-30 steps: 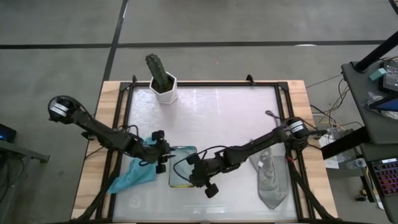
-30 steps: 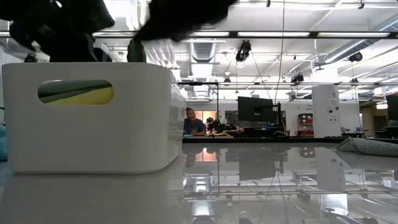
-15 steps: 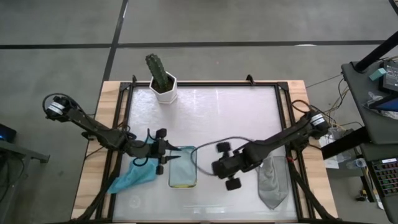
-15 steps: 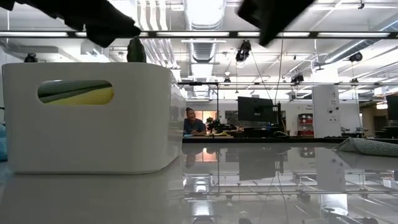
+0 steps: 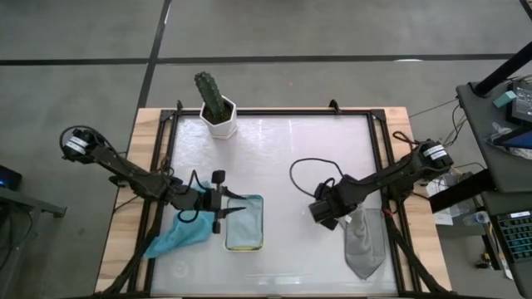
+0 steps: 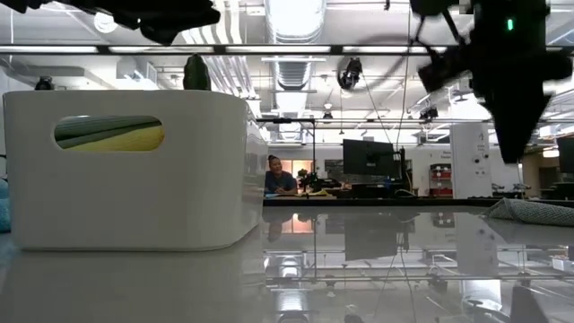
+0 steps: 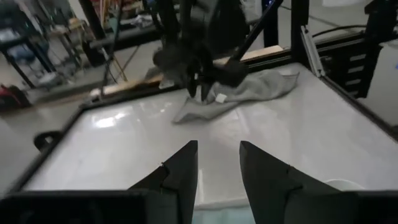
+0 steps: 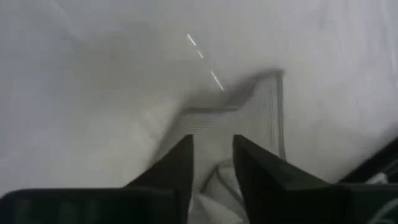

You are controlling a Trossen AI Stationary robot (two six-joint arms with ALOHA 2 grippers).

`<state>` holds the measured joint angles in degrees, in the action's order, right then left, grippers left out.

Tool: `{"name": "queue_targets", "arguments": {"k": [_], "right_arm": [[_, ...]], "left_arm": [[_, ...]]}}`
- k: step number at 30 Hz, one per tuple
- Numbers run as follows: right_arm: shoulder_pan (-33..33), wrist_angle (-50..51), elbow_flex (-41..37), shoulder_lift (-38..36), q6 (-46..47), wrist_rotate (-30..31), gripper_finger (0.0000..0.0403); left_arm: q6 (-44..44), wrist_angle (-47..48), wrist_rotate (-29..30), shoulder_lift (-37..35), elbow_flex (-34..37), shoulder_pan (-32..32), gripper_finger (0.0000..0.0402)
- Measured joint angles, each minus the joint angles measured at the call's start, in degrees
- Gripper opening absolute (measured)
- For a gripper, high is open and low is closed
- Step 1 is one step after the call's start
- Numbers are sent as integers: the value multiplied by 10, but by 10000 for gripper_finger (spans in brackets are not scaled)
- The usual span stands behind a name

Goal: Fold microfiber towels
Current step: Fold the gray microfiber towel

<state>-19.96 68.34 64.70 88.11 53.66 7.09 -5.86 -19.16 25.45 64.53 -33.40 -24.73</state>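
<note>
The right pincer (image 5: 326,218) hangs with fingers apart, grasping nothing, above the far-left corner of the grey towel (image 5: 363,241), which lies crumpled at the near right of the bench (image 5: 283,149). The left pincer (image 5: 235,209), likewise parted and empty, hovers over the white tray (image 5: 245,223) holding a yellow towel (image 5: 243,242); the teal towel (image 5: 178,236) lies left of the tray.

Bright ceiling lights (image 6: 287,18) glare off the glossy worktop (image 6: 377,269); the right wrist view is washed-out and blurred, the arms overhead silhouetted.
</note>
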Motion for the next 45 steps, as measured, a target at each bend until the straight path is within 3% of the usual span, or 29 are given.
{"name": "queue_targets", "arguments": {"k": [6, 10, 14, 18, 21, 23, 29, 32, 35, 39, 45], "right_arm": [[2, -126, -100, -12, 56, -15, 180], [5, -166, -135, -11, 98, -11, 201], [5, -215, -164, -11, 109, -6, 187], [5, -239, -176, -12, 94, -3, 120], [4, -241, -171, -20, 33, 23, 41], [6, -237, -159, -27, -28, 58, 20], [20, -297, -107, -77, -241, 127, 9], [26, -397, -100, -115, -383, 130, 9], [45, -518, -105, -153, -493, 122, 9], [84, -598, -106, -194, -570, 98, 9], [146, -690, -106, -205, -592, 82, 9]], "left_arm": [[-80, -19, 7, 0, -5, 1, 104], [-130, -62, 8, -1, -4, 4, 104], [-184, -89, 8, -1, -4, 7, 104], [-200, -107, 8, -1, -3, 16, 104], [-200, -103, 3, -1, -2, 25, 104], [-194, -104, -11, -1, -2, 31, 104], [-180, -104, -52, -1, -7, 58, 104], [-164, -105, -58, -1, -16, 82, 104], [-144, -103, -110, -1, -26, 114, 106], [-120, -106, -185, -1, -42, 156, 127], [-133, -105, -191, -1, -55, 190, 205]]}}
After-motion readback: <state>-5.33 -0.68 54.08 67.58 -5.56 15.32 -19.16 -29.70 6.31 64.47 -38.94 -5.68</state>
